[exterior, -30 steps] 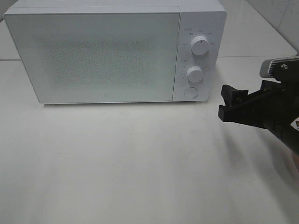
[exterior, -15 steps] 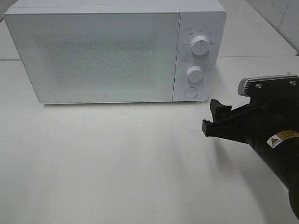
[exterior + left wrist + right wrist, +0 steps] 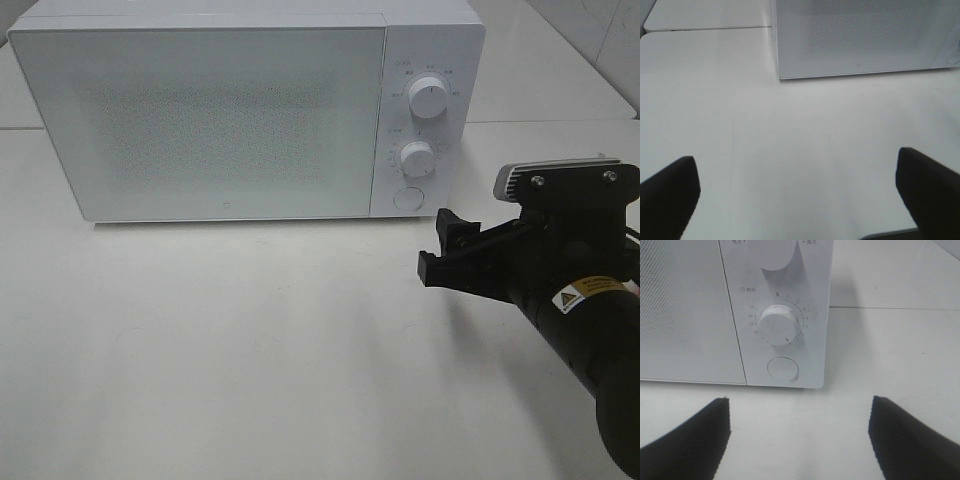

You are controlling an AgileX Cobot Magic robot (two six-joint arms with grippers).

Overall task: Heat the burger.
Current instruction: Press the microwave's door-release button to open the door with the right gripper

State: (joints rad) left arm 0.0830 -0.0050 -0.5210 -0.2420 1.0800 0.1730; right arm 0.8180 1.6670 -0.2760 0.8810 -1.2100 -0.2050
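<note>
White microwave (image 3: pixel 220 120), dial (image 3: pixel 780 324) scale starting 0; left gripper (image 3: pixel 795 159) and right gripper (image 3: pixel 800 401) open, empty.

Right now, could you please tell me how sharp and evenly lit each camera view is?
Exterior high: soft even light, white boxy microwave sharp, no harsh glare. Left wrist: black left fingers blurred, close to the lens, white table in focus. Right wrist: black right fingers soft-edged, round white timer dial crisp, faint shadow beside the microwave.
</note>
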